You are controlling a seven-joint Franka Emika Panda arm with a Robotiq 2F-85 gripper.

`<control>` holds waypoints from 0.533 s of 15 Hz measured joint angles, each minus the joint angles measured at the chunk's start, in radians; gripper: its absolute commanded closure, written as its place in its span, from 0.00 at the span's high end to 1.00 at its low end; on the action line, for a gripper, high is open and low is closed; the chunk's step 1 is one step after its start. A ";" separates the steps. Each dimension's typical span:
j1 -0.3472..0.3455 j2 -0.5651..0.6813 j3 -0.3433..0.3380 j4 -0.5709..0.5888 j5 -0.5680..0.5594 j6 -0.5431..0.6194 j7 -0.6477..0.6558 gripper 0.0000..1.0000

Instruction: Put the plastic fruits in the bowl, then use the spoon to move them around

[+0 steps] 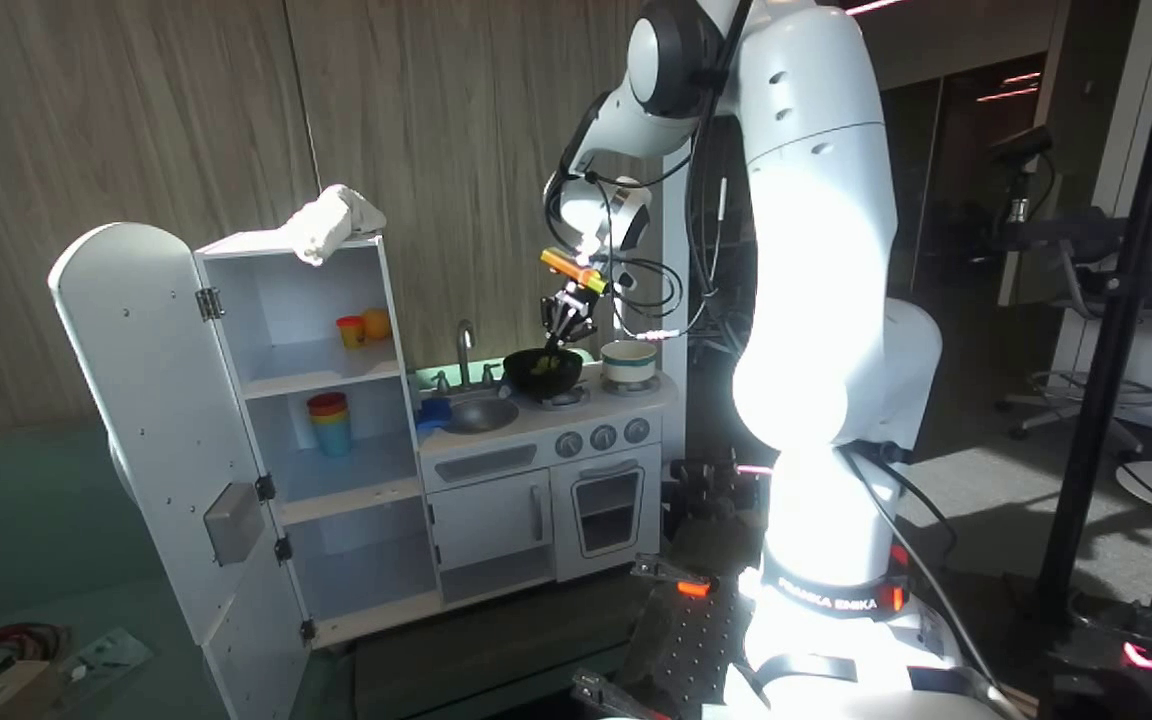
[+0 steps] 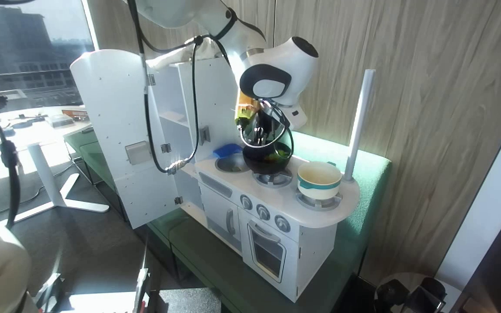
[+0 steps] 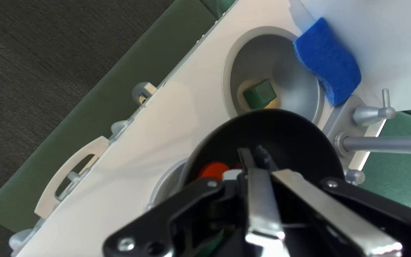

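The black bowl (image 1: 539, 380) rests over the near-sink burner in both exterior views (image 2: 265, 164); its inside shows in the wrist view (image 3: 294, 134). Plastic fruits lie in it: yellow-green pieces (image 1: 546, 364), also (image 2: 282, 153), and a red-orange piece (image 3: 213, 170). Part of a green piece shows between the gripper links in the wrist view. My gripper (image 1: 556, 335) points down into the bowl; its tips (image 3: 254, 159) are nearly together. A metal strip between the jaws looks like the handle of the spoon (image 3: 262, 196). The spoon's far end is hidden in the dark bowl.
The sink (image 3: 294, 85) beside the bowl holds a green block (image 3: 259, 93). A blue sponge (image 3: 328, 60) and a faucet (image 1: 464, 350) stand at the sink. A cream pot (image 2: 319, 178) sits on the other burner, near a white post (image 2: 360, 126). Shelves with an open door (image 1: 136, 380) stand alongside.
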 measured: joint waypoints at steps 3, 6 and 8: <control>-0.032 0.026 -0.002 0.006 0.000 -0.043 -0.001 0.02; -0.042 0.027 0.009 0.006 0.006 -0.115 -0.044 0.02; -0.038 0.021 0.032 0.005 0.012 -0.159 -0.083 0.02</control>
